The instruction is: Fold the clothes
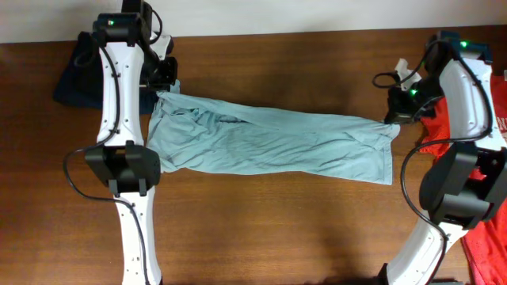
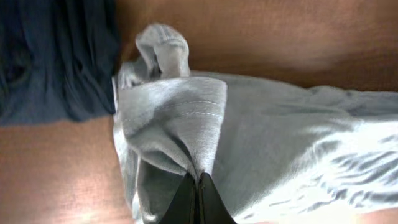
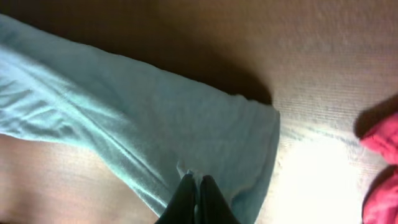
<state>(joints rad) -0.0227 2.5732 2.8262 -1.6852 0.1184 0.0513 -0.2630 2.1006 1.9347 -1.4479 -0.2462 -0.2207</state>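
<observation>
Brown wooden tabletop (image 1: 277,229) fills our view from above. Across its middle we see the pale grey-teal cotton T-shirt (image 1: 269,142), drawn out sideways into a long, wrinkled band and lying mostly flat on the wood. Beyond the shirt's right end lies a red cotton T-shirt (image 1: 485,241), close by but apart from it. Beyond its left end sits a crumpled dark navy garment (image 1: 75,79). We find the left gripper (image 2: 198,186) pinched tight on a bunched fold at the pale shirt's left corner, and the right gripper (image 3: 198,186) likewise clamped on cloth near the shirt's right edge.
</observation>
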